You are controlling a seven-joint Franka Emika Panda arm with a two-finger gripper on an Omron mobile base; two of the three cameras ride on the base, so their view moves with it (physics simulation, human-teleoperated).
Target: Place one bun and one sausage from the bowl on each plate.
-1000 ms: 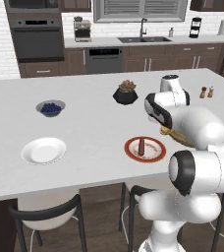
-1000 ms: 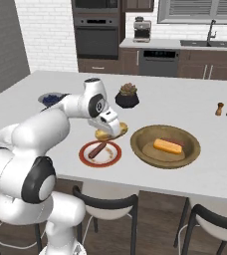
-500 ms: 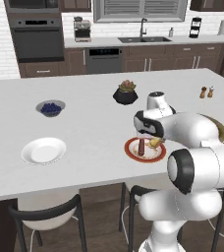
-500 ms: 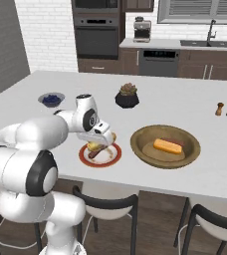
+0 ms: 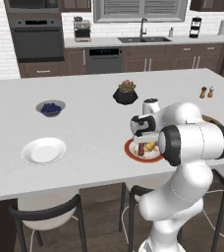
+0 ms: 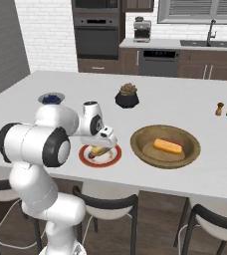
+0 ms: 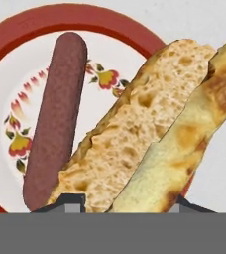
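Note:
My gripper (image 7: 127, 203) is shut on a golden bun (image 7: 149, 124) and holds it low over the red-rimmed plate (image 7: 35, 22). A dark sausage (image 7: 55, 124) lies on that plate beside the bun. From the left base view the gripper (image 5: 146, 142) hangs over the red-rimmed plate (image 5: 131, 153), and the plain white plate (image 5: 43, 150) sits bare at the left. In the right base view the gripper (image 6: 103, 147) is above the same plate (image 6: 85, 158), left of the wooden bowl (image 6: 140, 137), which holds another bun (image 6: 168, 146).
A grey berry bowl (image 5: 50, 108) and a black plant pot (image 5: 125, 93) stand further back on the counter. Salt and pepper shakers (image 6: 224, 109) sit at the far right. Chairs (image 6: 105, 204) are tucked under the near counter edge.
The gripper has swung from the bowl's side to over the red-rimmed plate, carrying the bun, and has come down close to the plate.

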